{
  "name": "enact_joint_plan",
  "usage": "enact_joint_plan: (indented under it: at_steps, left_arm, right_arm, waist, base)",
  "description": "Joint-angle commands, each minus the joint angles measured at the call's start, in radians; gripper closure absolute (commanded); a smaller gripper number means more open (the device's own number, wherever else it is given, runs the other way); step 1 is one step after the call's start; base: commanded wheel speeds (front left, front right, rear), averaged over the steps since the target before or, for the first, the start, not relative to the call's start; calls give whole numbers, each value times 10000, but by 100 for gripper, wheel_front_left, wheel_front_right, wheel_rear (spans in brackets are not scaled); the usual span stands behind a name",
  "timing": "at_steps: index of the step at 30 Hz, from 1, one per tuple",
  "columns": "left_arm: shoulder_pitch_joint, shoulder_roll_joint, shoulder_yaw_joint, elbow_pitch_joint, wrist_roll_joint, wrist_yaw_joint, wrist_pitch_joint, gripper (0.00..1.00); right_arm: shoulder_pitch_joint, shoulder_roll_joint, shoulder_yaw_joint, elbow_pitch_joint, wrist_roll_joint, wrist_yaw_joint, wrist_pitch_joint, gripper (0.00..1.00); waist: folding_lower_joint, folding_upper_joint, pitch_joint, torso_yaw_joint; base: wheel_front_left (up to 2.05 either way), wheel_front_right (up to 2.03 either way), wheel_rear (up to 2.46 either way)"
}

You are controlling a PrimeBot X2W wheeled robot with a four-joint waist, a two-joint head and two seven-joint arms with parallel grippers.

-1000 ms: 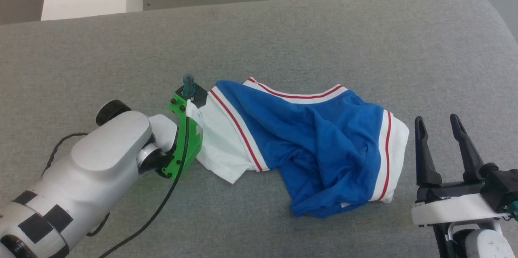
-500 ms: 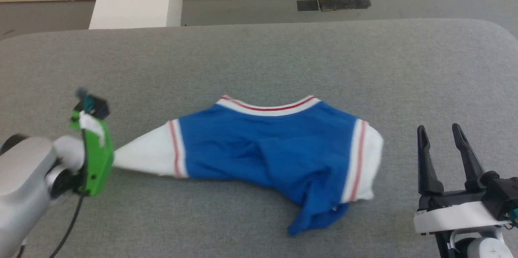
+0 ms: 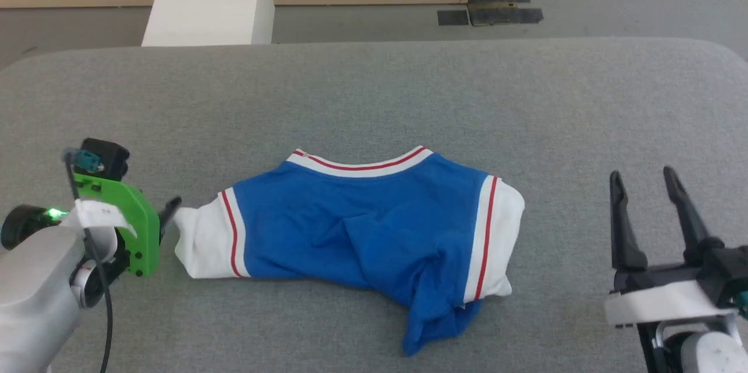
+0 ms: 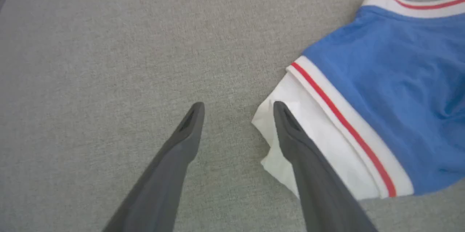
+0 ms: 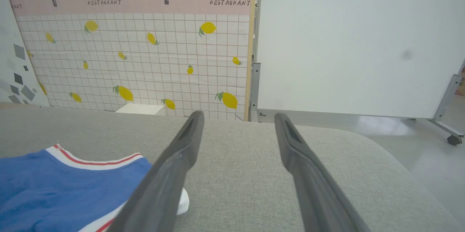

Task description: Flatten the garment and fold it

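Grey padded table (image 3: 374,86) carries the blue T-shirt (image 3: 362,221), bunched, its long axis running left to right. My left gripper (image 4: 238,106), wide open and empty, sits just beside the white sleeve (image 4: 316,126), so it's the nearer arm. My right gripper (image 3: 641,174), equally spread and empty, waits apart from the other sleeve (image 3: 504,227).

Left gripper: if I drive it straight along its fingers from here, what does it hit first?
The bare grey tabletop beside the white sleeve of the garment. In the left wrist view, one finger of the open left gripper overlaps the sleeve's edge, though its height above the cloth is unclear. The other finger faces bare grey tabletop.
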Motion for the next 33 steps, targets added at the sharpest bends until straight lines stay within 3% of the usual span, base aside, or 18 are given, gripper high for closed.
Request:
enact_joint_plan:
  at_steps: [1, 6, 10, 14, 19, 22, 27, 33]
  left_arm:
    - [224, 100, 132, -118, 184, 193, -532, 0]
    - [799, 394, 596, -1051, 802, 1404, -2912, 0]
    - [1524, 386, 1156, -2051, 1096, 2556, -4124, 0]
    - [2278, 112, 2430, -3475, 2049, 3688, -4275, 0]
    - [3910, -820, 4729, -5311, 4160, 4623, -4281, 0]
    - [4780, -1558, 5880, -5969, 5175, 4725, -4282, 0]
    - [5942, -3007, 7480, -6496, 6436, 4096, -4283, 0]
    - [6318, -4507, 8583, -6309, 7492, 3004, -4284, 0]
  right_arm:
    - [-309, -1, -57, -107, -223, -17, -59, 0]
    - [-1142, -189, -70, -136, -948, -17, -59, 0]
    - [-1843, -1099, 620, 605, -821, -17, -59, 0]
    - [-2734, -2514, 2117, 2239, -127, -17, 350, 0]
    - [-4319, -4353, 4956, 3149, 1986, -17, 2738, 0]
    - [-5208, -5343, 6787, 3175, 3489, -17, 4380, 0]
    - [-6873, -6481, 9339, 3132, 5936, -17, 7010, 0]
    - [-8260, -6675, 10467, 4048, 7911, -17, 8649, 0]
  waist:
    - [1, 0, -264, 217]
    - [1, 0, -512, 524]
    - [1, 0, -607, 723]
    - [1, 0, -650, 941]
    - [1, 0, -440, 1199]
    - [1, 0, -203, 1345]
    - [1, 0, 296, 1643]
    - [1, 0, 987, 2178]
  base:
    - [0, 0, 0]
    - [0, 0, 0]
    - [0, 0, 0]
    - [0, 0, 0]
    - [0, 0, 0]
    - [0, 0, 0]
    - [0, 0, 0]
    - [0, 0, 0]
